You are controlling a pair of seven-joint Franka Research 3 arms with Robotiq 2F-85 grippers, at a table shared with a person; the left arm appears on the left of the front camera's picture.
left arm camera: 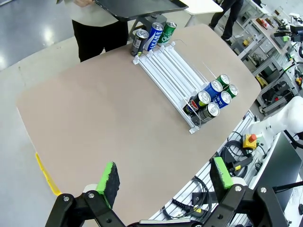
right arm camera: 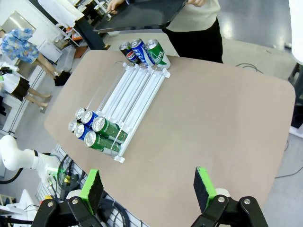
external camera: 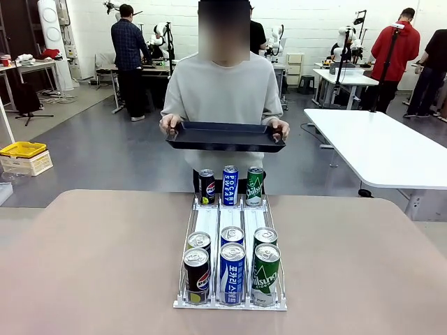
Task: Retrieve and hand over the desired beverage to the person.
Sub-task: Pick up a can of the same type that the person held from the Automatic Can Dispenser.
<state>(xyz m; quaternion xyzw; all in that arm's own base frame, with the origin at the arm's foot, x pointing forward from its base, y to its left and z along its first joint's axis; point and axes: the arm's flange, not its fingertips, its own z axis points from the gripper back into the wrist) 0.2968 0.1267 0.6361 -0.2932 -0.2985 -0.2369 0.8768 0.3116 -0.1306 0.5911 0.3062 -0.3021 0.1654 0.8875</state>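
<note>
Saw left hand (left arm camera: 164, 177) and right hand (right arm camera: 147, 185) wide, empty, at 6 o'clock of brown desk (external camera: 91, 258). Logged upright aluminium cans (external camera: 232, 272) in clear three-lane plastic rack (external camera: 209, 222) mid-desk, axis 6-to-12, toward grey-sweatshirted person (external camera: 223, 91) holding flat black tray (external camera: 225, 136). Judged neither arm nearer.

Bench (external camera: 91, 258) bare L+R of rack (external camera: 231, 218), wide room both sides. Rack mid free. Near cans (external camera: 232, 273) 3 abreast, 2 deep, tight gaps. Tray (external camera: 225, 137) held above far cans (external camera: 230, 185).
</note>
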